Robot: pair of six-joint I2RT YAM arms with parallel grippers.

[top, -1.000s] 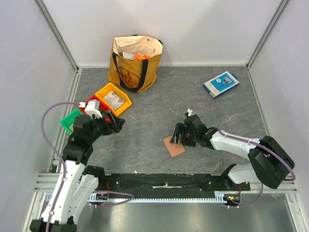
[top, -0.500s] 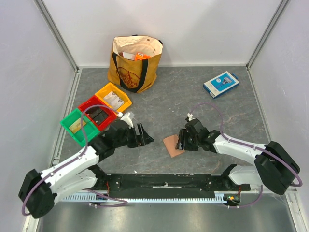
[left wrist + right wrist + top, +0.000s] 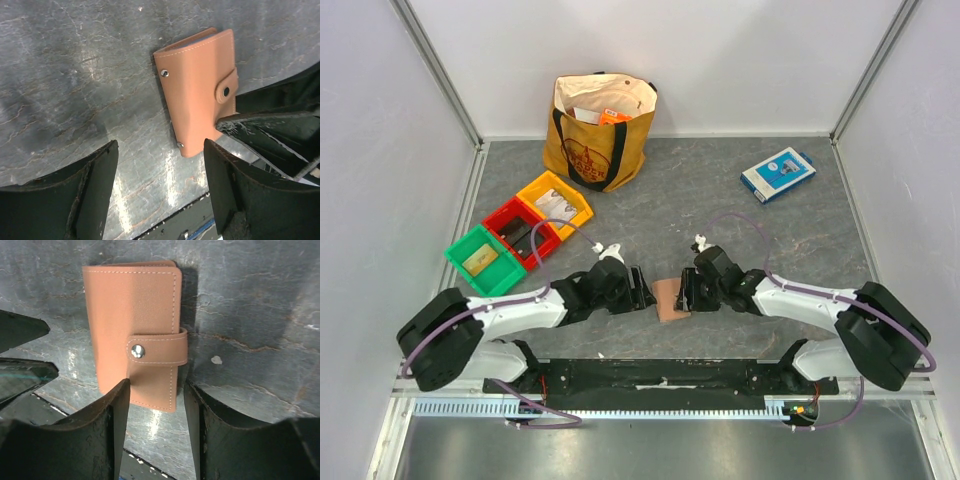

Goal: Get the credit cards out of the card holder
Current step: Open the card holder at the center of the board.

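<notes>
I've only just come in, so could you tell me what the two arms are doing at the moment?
Both arms are at the card holder, which lies flat on the table between them. It is closed, its snap tab fastened, and no credit cards are out. The left gripper is open just short of one side. The right gripper is open at the other, with the holder's end at its fingertips. Neither has gripped it.

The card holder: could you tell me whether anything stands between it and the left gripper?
Nothing visible does: only bare table separates the open left gripper from the card holder. The right gripper sits at its opposite edge.
</notes>
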